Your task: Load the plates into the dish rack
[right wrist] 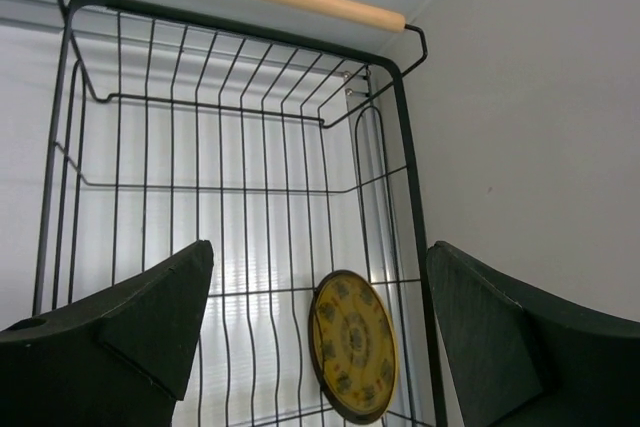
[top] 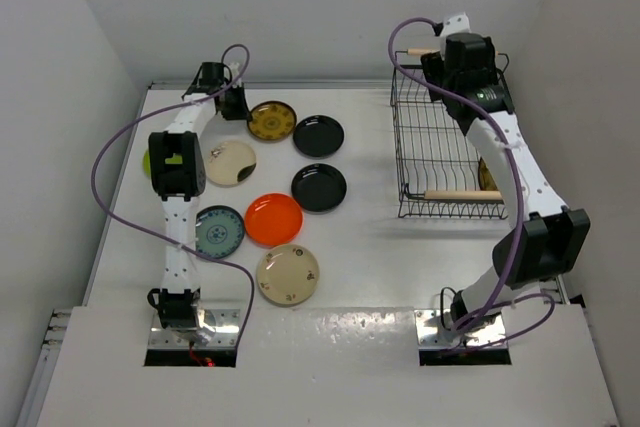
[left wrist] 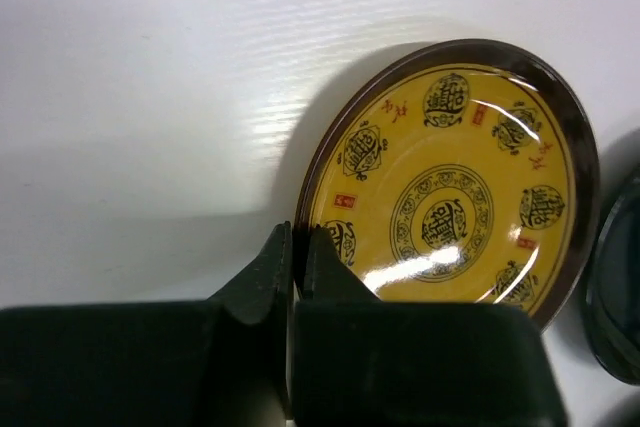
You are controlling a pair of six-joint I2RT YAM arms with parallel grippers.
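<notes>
A white worktop (top: 370,247) carries loose round plates (top: 273,219) beside a black wire dish rack (top: 455,194). In the left wrist view, the left hand (left wrist: 298,237) is clenched on the rim of a gold-brown patterned plate (left wrist: 450,187). In the right wrist view, the right hand (right wrist: 320,247) hangs released over the rack, where a second gold-brown plate (right wrist: 352,345) stands on edge.

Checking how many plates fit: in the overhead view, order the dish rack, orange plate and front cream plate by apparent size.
1. Dish rack
2. Orange plate and front cream plate: look alike; the cream one lies nearer the camera, so unranked.

White table (top: 380,267) — scattered plates (top: 273,219) on its left, black wire dish rack (top: 440,147) on its right
</notes>
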